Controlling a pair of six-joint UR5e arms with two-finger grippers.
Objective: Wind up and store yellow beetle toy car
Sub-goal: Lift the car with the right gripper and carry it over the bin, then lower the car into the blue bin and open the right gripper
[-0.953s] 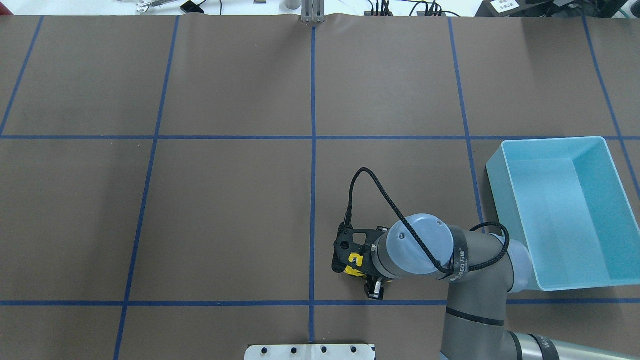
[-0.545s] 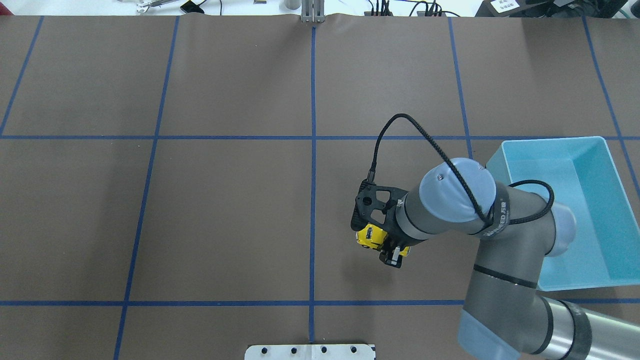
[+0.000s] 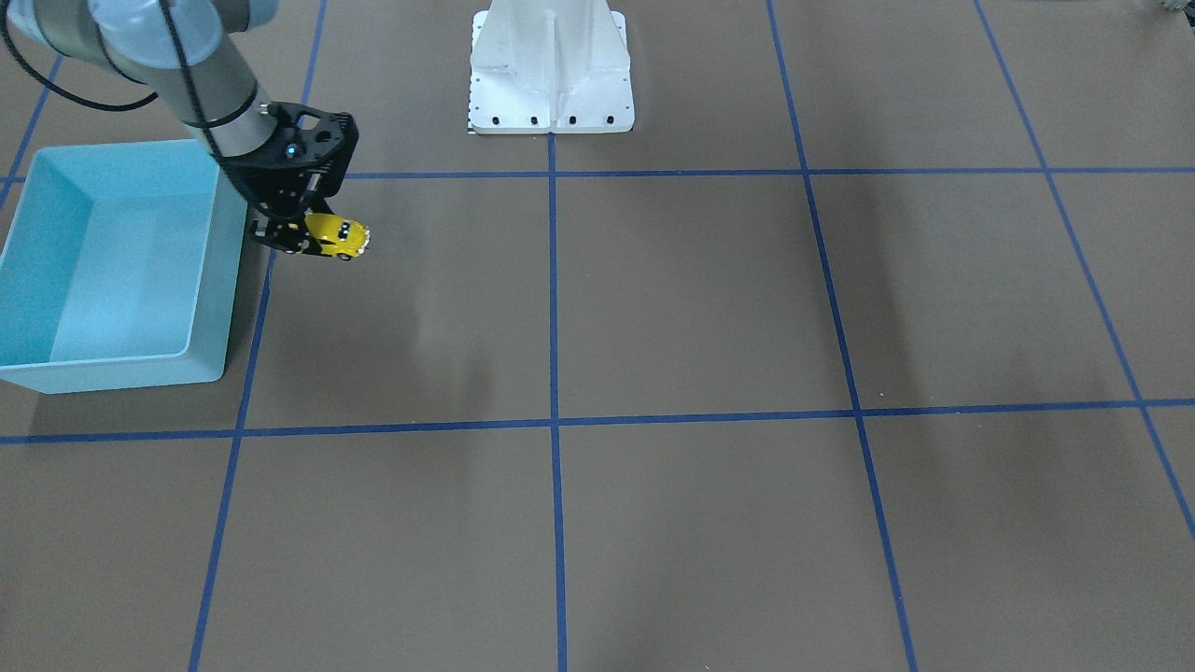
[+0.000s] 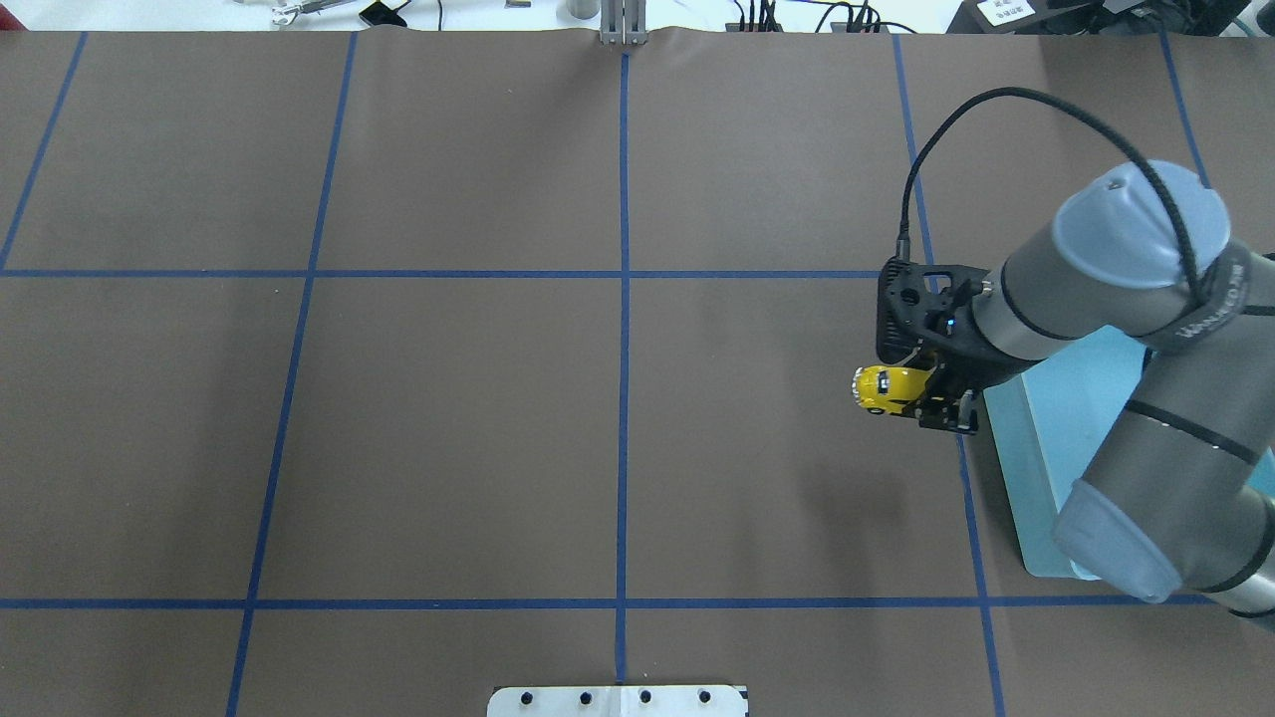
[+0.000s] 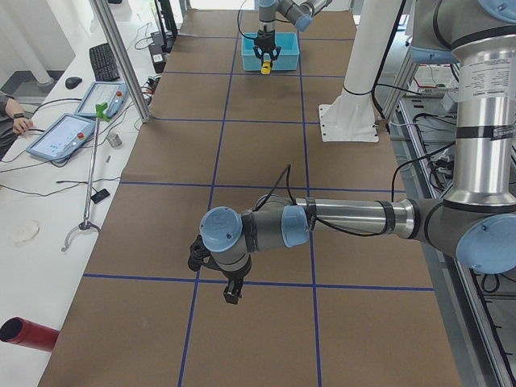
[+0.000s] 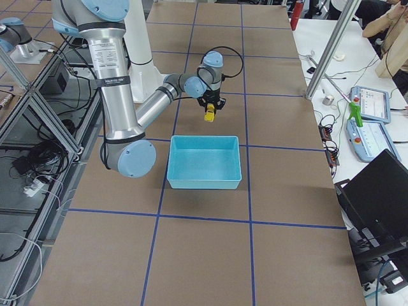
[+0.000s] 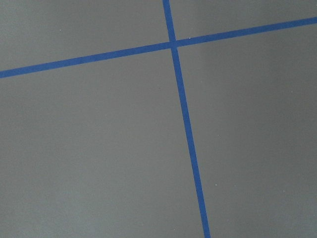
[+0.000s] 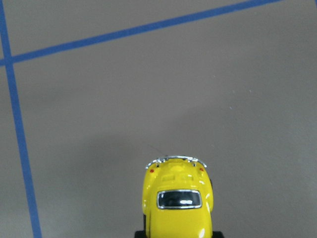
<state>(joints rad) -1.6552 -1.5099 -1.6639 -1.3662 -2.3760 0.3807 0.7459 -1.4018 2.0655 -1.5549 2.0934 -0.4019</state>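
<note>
**Inspector:** Container?
**Assessor:** One light-blue bin point(image 3: 112, 375). The yellow beetle toy car point(image 4: 885, 386) is outside it, just beside one wall, held off the table point(image 4: 448, 418).
**Inspector:** Held by what?
**Assessor:** The right gripper point(image 4: 921, 400), clamped on one end of the car. The other end points away from the bin. The right arm reaches over the bin, wrist turned down.
**Inspector:** The other arm?
**Assessor:** The left gripper point(image 5: 231, 294) is held high, well apart from the bin. I cannot tell whether its fingers are parted or closed.

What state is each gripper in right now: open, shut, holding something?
Left gripper: cannot tell; it shows only in the exterior left view.
Right gripper: shut on the small glossy yellow beetle toy car, held in the air.
</note>
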